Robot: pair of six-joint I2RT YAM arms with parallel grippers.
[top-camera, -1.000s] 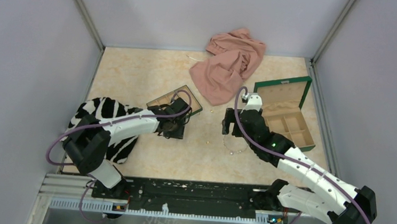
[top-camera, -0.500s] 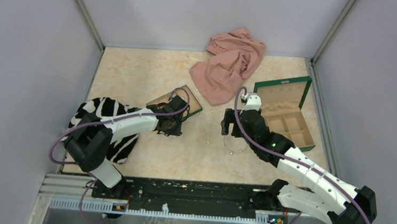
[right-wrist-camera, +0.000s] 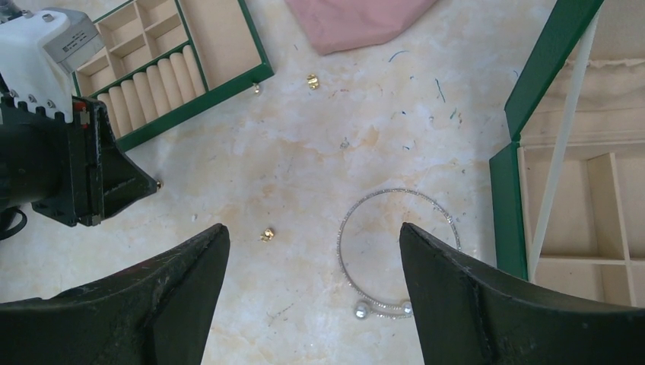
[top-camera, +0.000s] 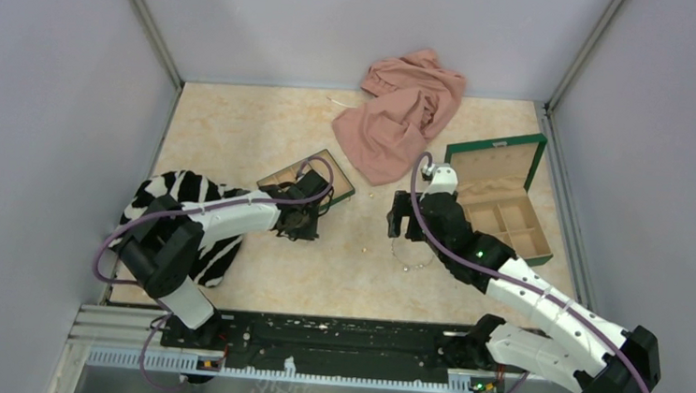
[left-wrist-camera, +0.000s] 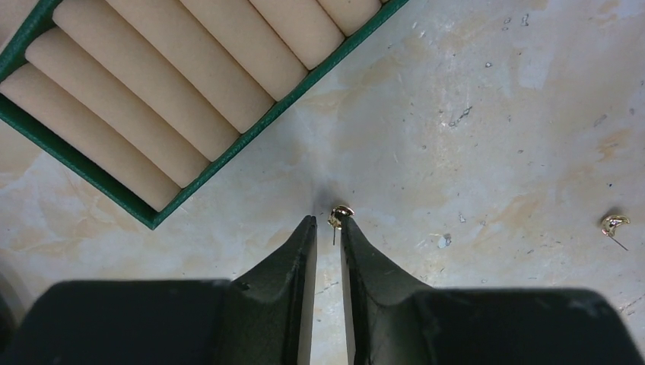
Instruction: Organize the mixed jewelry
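The left jaws lie low on the bench (top-camera: 237, 131), just near of the slotted tray (left-wrist-camera: 156, 222). They are drawn in to a narrow slit, and a gold stud (left-wrist-camera: 340, 213) sits right at their tips, its head against the right-hand tip and its thin pin pointing into the gap. Whether they actually pinch it cannot be told. A second gold stud (left-wrist-camera: 612, 224) lies well to the right of it on the bare bench.

The right jaws are spread wide and hover above the middle of the bench, empty. Below them the silvery necklace (right-wrist-camera: 395, 193) lies flat in a loop, its two bead ends (right-wrist-camera: 361, 309) at the near side. It is just left of the green box (right-wrist-camera: 506, 205), whose lid stands up, and does not touch it. Another gold speck (right-wrist-camera: 267, 234) lies left of the loop, and one more (right-wrist-camera: 312, 80) rests near the edge of the pink cloth (top-camera: 397, 116) at the far side. A zebra-striped cloth (top-camera: 176, 192) lies at the left, under the left arm.
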